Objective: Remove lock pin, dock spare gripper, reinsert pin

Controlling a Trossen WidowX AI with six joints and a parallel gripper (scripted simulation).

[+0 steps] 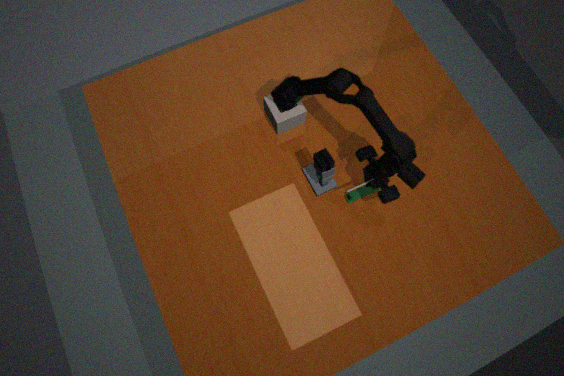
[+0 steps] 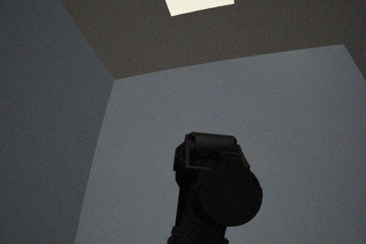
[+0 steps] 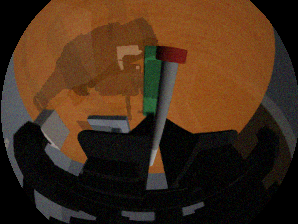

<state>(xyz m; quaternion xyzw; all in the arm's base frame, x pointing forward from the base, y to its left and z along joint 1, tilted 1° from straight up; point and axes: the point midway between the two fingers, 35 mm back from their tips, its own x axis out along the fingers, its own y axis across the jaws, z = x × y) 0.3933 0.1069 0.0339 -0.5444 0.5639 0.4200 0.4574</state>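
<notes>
The lock pin, a grey rod with a red head, is between my fingertips. My gripper is shut on it; the head end sticks out beyond the fingers. A green bar-shaped piece lies right beside the pin in both views; I cannot tell whether they touch. The mount stands left of my gripper in the top view, a pale post with a dark block on top. Its blue-grey base plate also shows in the wrist view. The socket's inside is hidden.
A pale box under the arm's base stands behind the mount in the top view. A pale rectangle lies on the orange table top. The exterior view shows only a dark arm part, walls and a ceiling light.
</notes>
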